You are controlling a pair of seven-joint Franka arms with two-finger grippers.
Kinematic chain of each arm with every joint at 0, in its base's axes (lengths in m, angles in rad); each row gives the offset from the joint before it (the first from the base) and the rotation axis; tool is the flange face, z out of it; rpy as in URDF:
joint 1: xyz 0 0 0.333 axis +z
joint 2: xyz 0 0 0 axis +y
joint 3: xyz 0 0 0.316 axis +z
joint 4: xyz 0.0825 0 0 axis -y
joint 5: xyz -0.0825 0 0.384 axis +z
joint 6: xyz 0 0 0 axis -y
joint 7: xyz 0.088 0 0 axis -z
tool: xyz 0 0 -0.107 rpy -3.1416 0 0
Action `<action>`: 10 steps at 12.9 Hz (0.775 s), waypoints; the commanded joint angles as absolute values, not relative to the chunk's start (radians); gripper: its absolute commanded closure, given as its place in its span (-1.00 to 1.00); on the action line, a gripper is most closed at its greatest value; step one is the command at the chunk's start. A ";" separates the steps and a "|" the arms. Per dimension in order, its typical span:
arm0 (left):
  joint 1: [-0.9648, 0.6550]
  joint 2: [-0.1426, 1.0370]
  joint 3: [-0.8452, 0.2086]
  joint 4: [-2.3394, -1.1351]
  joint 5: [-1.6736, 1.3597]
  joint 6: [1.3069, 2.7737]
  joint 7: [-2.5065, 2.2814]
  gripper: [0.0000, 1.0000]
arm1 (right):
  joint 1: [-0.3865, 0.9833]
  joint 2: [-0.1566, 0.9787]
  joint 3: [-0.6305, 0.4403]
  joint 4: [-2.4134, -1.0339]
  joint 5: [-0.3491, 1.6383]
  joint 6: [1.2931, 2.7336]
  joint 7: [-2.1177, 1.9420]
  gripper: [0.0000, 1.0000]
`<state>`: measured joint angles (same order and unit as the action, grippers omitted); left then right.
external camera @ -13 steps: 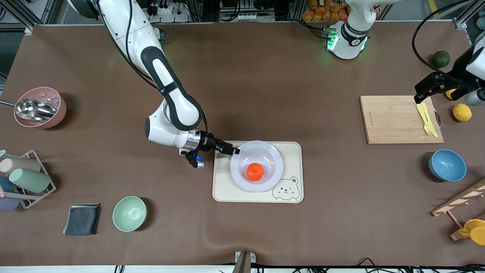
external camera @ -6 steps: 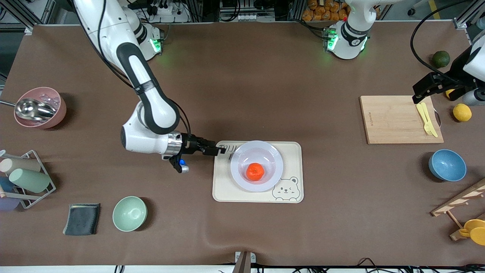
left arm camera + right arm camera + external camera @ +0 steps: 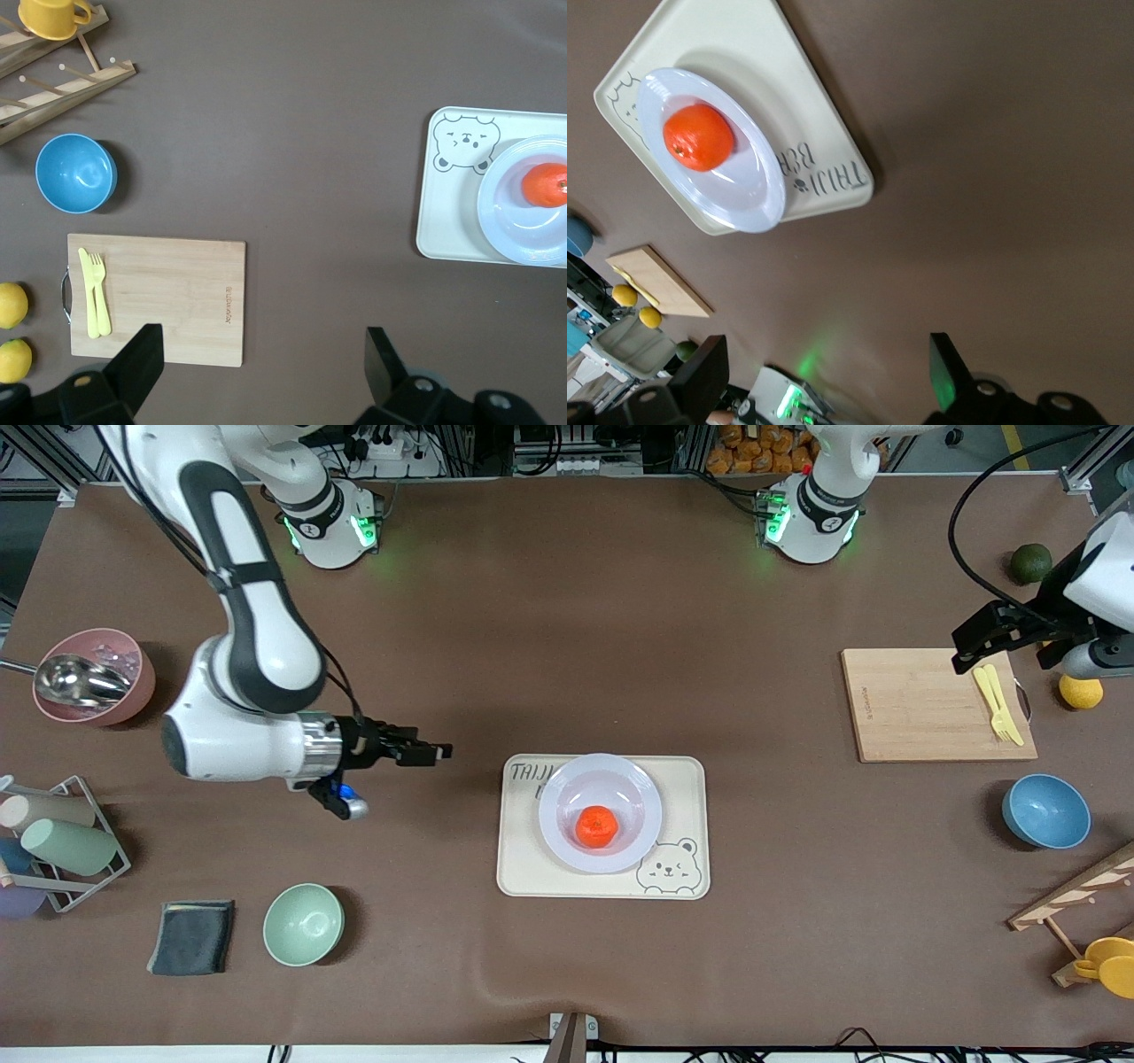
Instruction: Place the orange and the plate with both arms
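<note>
The orange [image 3: 596, 826] lies in the shallow centre of the pale plate [image 3: 558, 797], which rests on the cream bear tray [image 3: 523, 868]. My right gripper [image 3: 440, 753] is open and empty over bare table, a short way off the tray toward the right arm's end. Its wrist view shows the orange [image 3: 698, 137], the plate [image 3: 757, 199] and the empty open gripper [image 3: 824, 354]. My left gripper [image 3: 966, 657] hangs open over the edge of the cutting board [image 3: 921, 704]. In the left wrist view the gripper [image 3: 263, 345] is empty, with the orange [image 3: 545, 184] and plate [image 3: 505, 221] well off.
A yellow fork and knife [image 3: 997, 704] lie on the board, with lemons [image 3: 1081, 691] and a dark green fruit [image 3: 1030, 562] beside it. A blue bowl [image 3: 1045, 810], green bowl [image 3: 303, 924], pink bowl [image 3: 93, 677], cup rack [image 3: 53, 841] and dark cloth [image 3: 190, 936] stand around.
The right gripper has opened off the plate's rim and drawn back toward the right arm's end of the table. The left gripper has shifted only slightly.
</note>
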<state>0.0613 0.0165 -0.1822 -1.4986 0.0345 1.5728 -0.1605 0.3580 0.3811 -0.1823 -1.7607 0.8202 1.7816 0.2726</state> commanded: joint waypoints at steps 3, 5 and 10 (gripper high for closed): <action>0.061 0.011 -0.186 -1.494 0.046 1.578 -0.149 -1.00 | 0.330 0.276 -0.299 -1.772 0.674 1.640 0.288 -1.00; 0.060 0.011 -0.186 -1.494 0.046 1.578 -0.150 -1.00 | 0.287 0.243 -0.313 -1.763 0.580 1.612 0.285 -1.00; 0.061 0.011 -0.186 -1.496 0.045 1.578 -0.155 -1.00 | 0.097 0.129 -0.171 -1.761 0.339 1.545 0.213 -1.00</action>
